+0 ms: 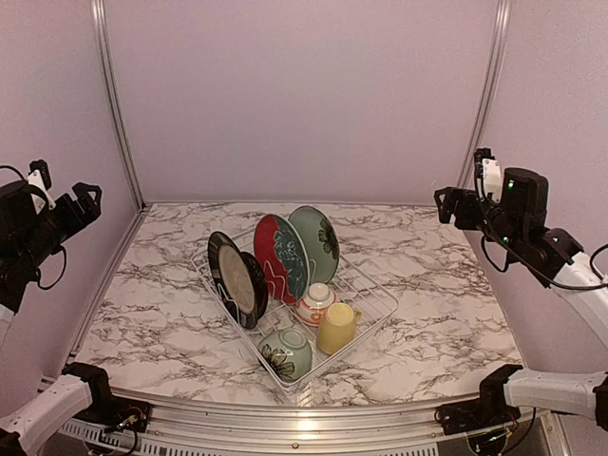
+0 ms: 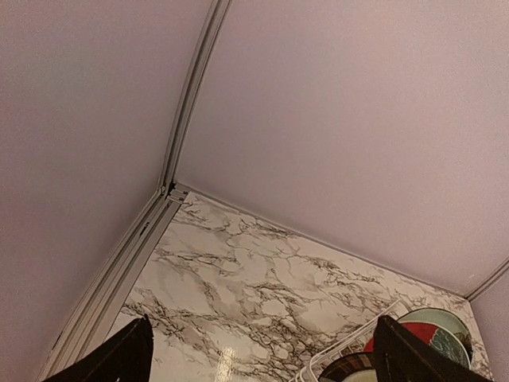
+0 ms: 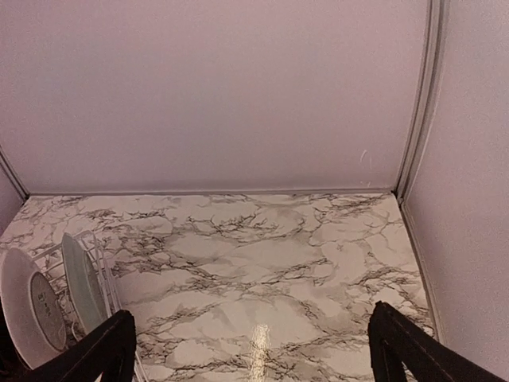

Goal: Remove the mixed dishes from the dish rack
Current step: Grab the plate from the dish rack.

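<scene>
Hovering high over the left and right edges of the marble-patterned counter [image 1: 161, 313], the left gripper [image 1: 66, 187] and right gripper [image 1: 463, 182] both have their jaws spread wide and empty. The white wire dish rack [image 1: 375, 302] lies between and below them, toward the near edge. Glazed black-rimmed plates [image 1: 237, 277] stand on edge in the tines nearer the left arm, while the smooth yellow cup [image 1: 336, 328] is nearer the right; the green flowered bowl [image 1: 285, 353] appears tipped at the near corner.

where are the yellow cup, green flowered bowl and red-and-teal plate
yellow cup [image 1: 336, 329], top external view, its side wall
green flowered bowl [image 1: 285, 353], top external view, its outer wall
red-and-teal plate [image 1: 279, 257], top external view, middle of its face
</scene>
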Controlling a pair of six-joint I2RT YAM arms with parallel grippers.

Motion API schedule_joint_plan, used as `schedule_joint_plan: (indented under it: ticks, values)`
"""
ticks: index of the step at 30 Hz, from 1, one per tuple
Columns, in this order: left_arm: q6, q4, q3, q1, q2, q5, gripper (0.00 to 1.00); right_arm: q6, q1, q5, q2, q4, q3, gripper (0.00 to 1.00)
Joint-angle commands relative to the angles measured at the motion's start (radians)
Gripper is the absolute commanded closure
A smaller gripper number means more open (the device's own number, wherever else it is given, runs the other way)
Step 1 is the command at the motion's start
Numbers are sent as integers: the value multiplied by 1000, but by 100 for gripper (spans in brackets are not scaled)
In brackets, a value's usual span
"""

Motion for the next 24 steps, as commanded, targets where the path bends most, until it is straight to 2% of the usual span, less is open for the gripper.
schedule_joint_plan:
  ticks: [1, 6, 9, 15, 24]
  values:
    - [-15, -38, -37, 8, 27, 65, 1, 20, -14, -164, 39, -8, 30, 2]
    - [-35, -56, -40, 9, 66, 100, 1, 19, -2, -413, 132, 12, 53, 2]
    - [-43, -51, -44, 9, 68, 155, 1, 23, 42, -480, 214, 3, 84, 2]
    - [-82, 1, -71, 10, 49, 251, 1, 41, 173, -476, 332, 30, 133, 2]
    - [-130, 7, -101, 10, 108, 352, 1, 118, 402, -278, 531, 43, 261, 2]
